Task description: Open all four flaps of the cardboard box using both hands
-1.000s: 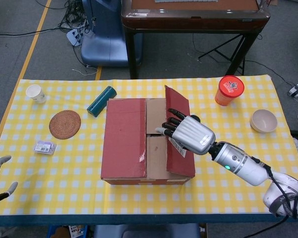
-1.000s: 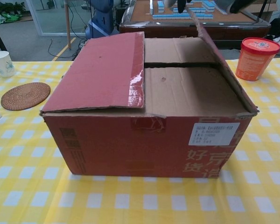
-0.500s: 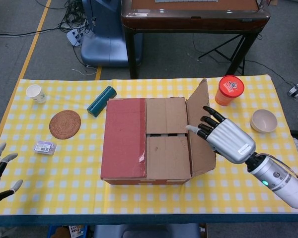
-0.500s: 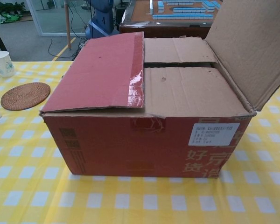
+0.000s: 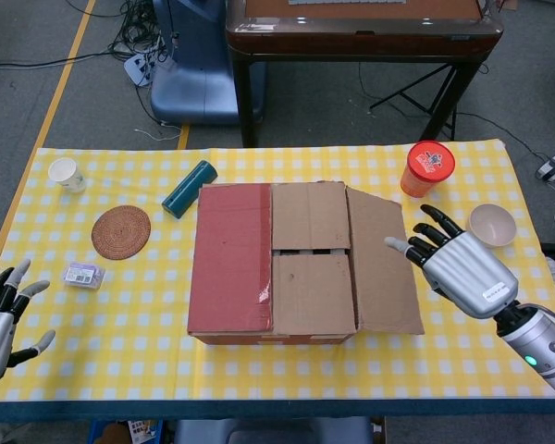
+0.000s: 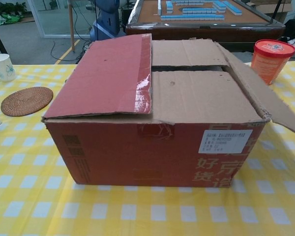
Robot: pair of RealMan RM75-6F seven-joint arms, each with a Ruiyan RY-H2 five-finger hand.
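The red cardboard box (image 5: 277, 264) (image 6: 157, 147) stands mid-table. Its right flap (image 5: 384, 264) (image 6: 265, 93) lies folded outward, brown inside up. The left flap (image 5: 229, 257) (image 6: 105, 76) lies shut, red side up, over the two brown inner flaps (image 5: 310, 264) (image 6: 199, 93), which lie flat. My right hand (image 5: 458, 264) hovers just right of the opened flap, fingers spread, holding nothing. My left hand (image 5: 2, 319) is at the table's front left corner, fingers apart and empty, far from the box. The chest view shows neither hand.
An orange cup with a red lid (image 5: 427, 168) (image 6: 270, 60) and a beige bowl (image 5: 491, 225) sit right of the box. A teal cylinder (image 5: 189, 188), woven coaster (image 5: 121, 231) (image 6: 27, 101), paper cup (image 5: 66, 174) (image 6: 2, 66) and small packet (image 5: 83, 275) lie to the left.
The right flap swung from upright over the box to lying folded outward. My right hand moved right, off the flap. My left hand moved slightly further into view.
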